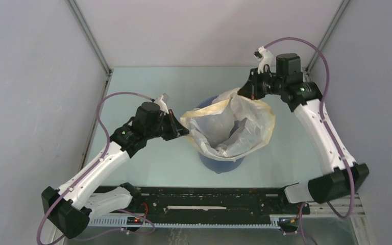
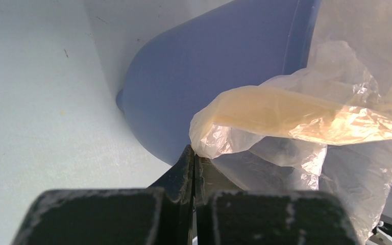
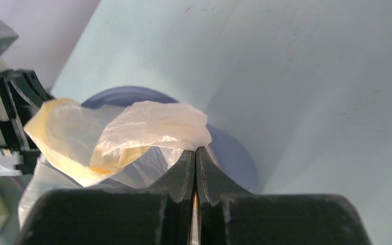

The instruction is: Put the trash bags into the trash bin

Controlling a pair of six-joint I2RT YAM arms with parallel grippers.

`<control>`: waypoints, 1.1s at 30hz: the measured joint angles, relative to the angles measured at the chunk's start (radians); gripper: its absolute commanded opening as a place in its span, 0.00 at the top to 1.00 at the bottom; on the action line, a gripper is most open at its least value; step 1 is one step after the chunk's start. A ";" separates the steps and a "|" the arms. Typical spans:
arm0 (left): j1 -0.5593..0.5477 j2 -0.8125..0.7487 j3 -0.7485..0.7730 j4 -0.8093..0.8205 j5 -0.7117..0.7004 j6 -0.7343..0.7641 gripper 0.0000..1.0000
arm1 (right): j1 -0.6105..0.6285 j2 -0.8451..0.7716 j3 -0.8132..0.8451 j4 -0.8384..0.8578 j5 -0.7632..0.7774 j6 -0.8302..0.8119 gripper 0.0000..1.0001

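The trash bag (image 1: 235,125), a thin translucent cream film with a yellowish rim, hangs open over and inside the blue trash bin (image 1: 223,164) at the table's middle. My left gripper (image 1: 178,128) is shut on the bag's left rim; in the left wrist view the fingertips (image 2: 194,151) pinch the film (image 2: 286,109) beside the bin's wall (image 2: 204,76). My right gripper (image 1: 246,91) is shut on the bag's far right rim; in the right wrist view its tips (image 3: 195,151) clamp the film (image 3: 153,122) above the bin's rim (image 3: 235,153). The bin's inside is mostly hidden by the bag.
The pale table (image 1: 148,87) is walled by grey panels left, right and back. A black rail (image 1: 209,200) with both arm bases runs along the near edge. The left gripper also shows in the right wrist view (image 3: 10,112).
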 measured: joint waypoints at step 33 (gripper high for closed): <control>-0.166 0.068 0.589 -0.268 -0.290 0.434 0.00 | -0.059 0.207 0.167 -0.142 -0.171 0.142 0.86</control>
